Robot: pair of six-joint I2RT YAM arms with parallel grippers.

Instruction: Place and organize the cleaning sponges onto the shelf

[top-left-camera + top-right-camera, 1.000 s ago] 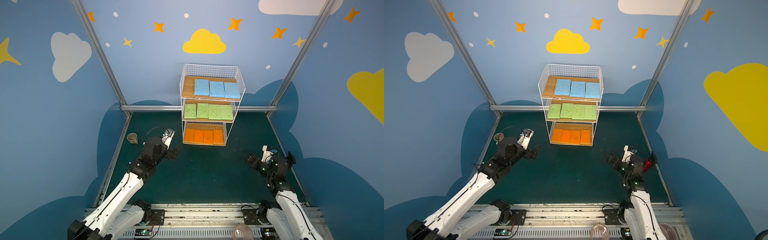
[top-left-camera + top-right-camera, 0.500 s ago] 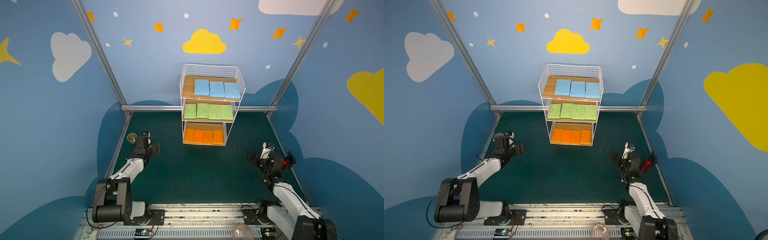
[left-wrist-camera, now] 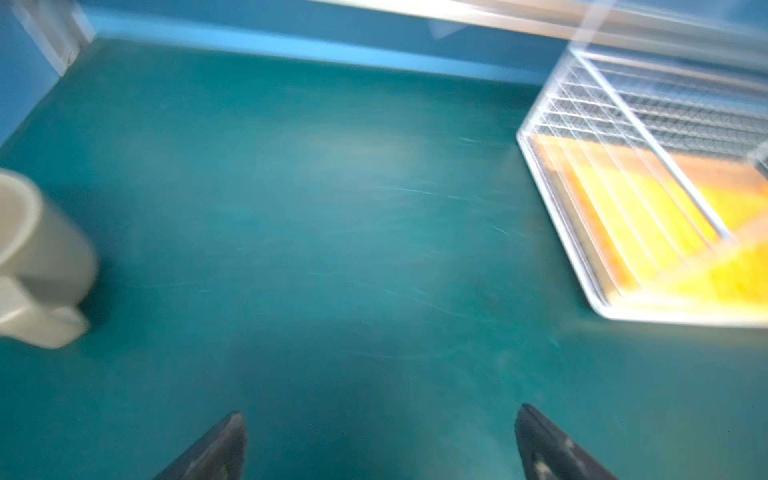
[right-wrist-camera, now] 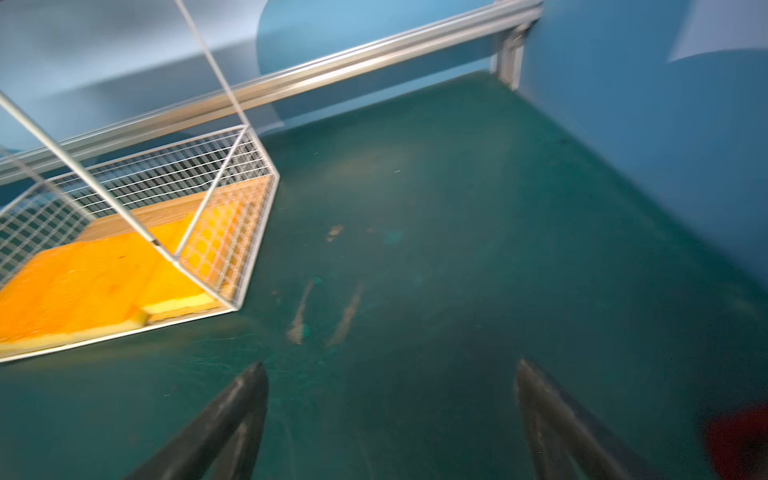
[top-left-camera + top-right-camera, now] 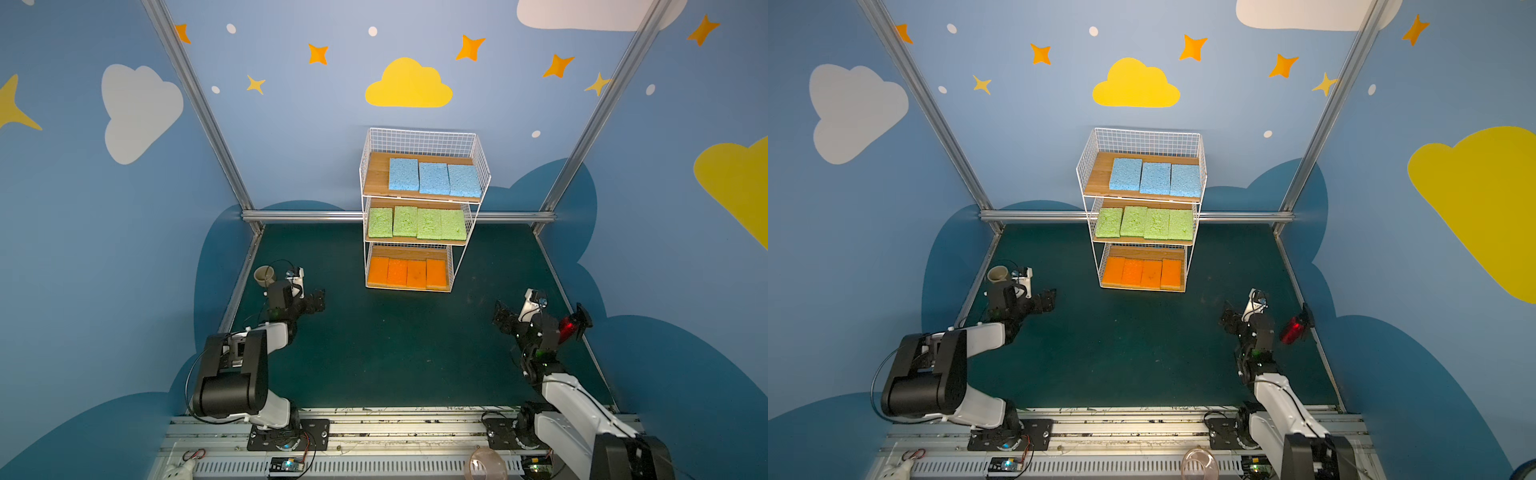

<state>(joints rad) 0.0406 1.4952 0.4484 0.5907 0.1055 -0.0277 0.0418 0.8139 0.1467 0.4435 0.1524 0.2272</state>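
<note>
1. Folding back over its base at the lower left of both top views, the left arm (image 5: 232,365) reaches its wrist up-frame toward the left middle.
2. At the lower right, the right arm (image 5: 569,399) rises from its base, with the wrist aimed up-frame and slightly leftward.
3. Left pincer (image 5: 318,299): jaws spread wide and holding nothing. In the blurred left wrist view, this pincer (image 3: 380,410) has only bare counter between its dark fingertips.
4. Right pincer (image 5: 500,318): jaws likewise spread wide and empty. The right wrist view shows scuffed counter between the tips of this pincer (image 4: 390,362).
5. The shelf (image 5: 422,137) stands at frame centre against the far wall, well apart from both pincers.
6. Three blue sponges (image 5: 434,178) lie side by side on the top tier, four green sponges (image 5: 415,222) on the middle tier and four orange sponges (image 5: 407,272) on the bottom tier.
7. The counter (image 5: 395,340) is dark green. A beige mug (image 5: 264,275) stands at its left edge near the left wrist, and a red object (image 5: 567,324) sits just beside the right wrist.
8. Blue walls painted with clouds and stars enclose the counter.
</note>
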